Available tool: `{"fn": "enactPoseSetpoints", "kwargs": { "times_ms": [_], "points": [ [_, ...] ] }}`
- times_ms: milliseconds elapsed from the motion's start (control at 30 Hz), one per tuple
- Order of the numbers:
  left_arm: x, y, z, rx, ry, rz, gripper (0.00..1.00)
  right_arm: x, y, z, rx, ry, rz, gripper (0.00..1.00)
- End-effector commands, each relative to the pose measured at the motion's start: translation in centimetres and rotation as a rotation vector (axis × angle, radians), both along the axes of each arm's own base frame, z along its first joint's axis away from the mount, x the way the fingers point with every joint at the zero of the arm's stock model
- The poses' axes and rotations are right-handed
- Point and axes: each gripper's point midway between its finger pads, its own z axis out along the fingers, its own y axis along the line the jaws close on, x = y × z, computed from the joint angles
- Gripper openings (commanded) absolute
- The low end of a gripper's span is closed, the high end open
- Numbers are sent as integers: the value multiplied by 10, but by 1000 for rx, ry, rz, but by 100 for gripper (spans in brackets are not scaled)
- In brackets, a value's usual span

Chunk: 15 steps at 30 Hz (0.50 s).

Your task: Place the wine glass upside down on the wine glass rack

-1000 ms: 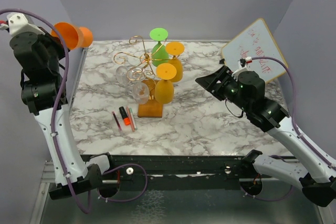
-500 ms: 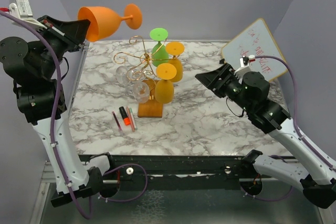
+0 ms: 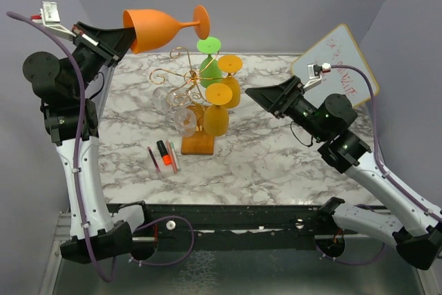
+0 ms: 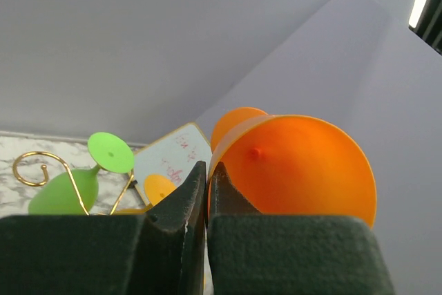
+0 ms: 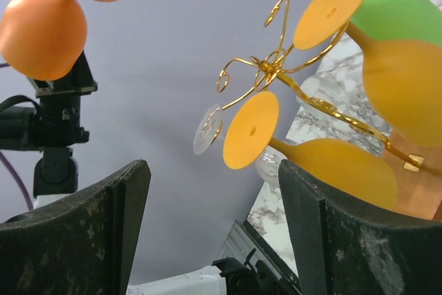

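left claw (image 3: pixel 116 36) clamped on orange wine glass (image 3: pixel 156 27) rim, glass sideways, aloft | right claw (image 3: pixel 253 94) spread wide, empty, near wine glass rack (image 3: pixel 198 144)

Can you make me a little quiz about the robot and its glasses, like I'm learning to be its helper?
1. True or false: the left claw holds the orange wine glass up in the air, lying on its side.
2. Pick one: next to the yellow and clear glasses, the wine glass rack also holds a glass that is A green, B blue, C pink.
3. Fill in: the right claw is ____, with nothing in it.

Key: 1 true. 2 A, the green glass. 3 open.
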Motion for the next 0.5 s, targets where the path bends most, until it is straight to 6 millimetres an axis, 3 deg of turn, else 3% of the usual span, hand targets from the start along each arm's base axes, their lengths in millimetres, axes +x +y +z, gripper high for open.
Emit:
{"fn": "enactPoseSetpoints", "kwargs": {
  "times_ms": [0,167,467],
  "points": [
    [-8,-28,17,-41,-88,-109,0,-10,10,24,58,-92,82,81],
    [-5,-69,13,-54,-146,-161,0,-16,13,41,131,-150,123,82],
    [-5,-115,5,-67,-322,-116,0,-23,8,76,274,-183,139,82]
  ]
}}
